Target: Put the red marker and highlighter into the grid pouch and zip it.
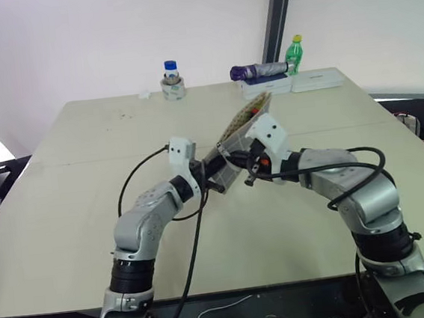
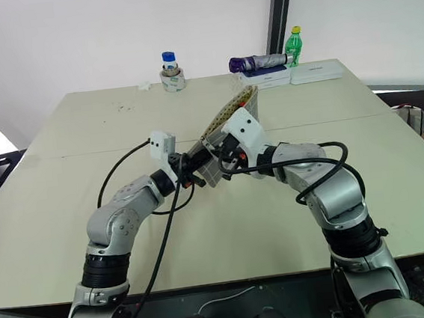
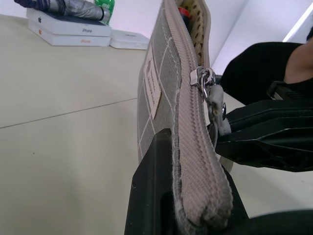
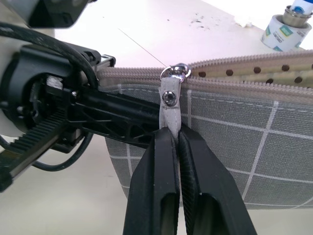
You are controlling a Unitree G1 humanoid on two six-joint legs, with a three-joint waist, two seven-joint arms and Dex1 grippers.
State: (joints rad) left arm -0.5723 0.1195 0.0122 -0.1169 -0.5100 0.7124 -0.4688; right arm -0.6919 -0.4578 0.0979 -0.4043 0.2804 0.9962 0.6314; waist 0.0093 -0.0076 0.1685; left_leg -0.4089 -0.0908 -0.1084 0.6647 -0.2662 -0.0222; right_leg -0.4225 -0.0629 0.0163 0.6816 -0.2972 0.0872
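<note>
Left claw [image 4: 105,115] clamps the grid pouch [image 4: 254,156] end, bracing it above the counter [image 1: 87,186]. Right claw [image 4: 176,139] pinches the zip tab [image 4: 169,105], set to drag it shut.

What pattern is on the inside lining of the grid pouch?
Cream with small brown dots, on the grid pouch; clearest in the right wrist view.

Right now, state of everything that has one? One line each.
grid pouch: held above the table, zip partly closed, far end open
zip pull: pinched by right fingers
left gripper: shut on the pouch's closed end
right gripper: shut on the pull tab
red marker: inside the pouch
</note>
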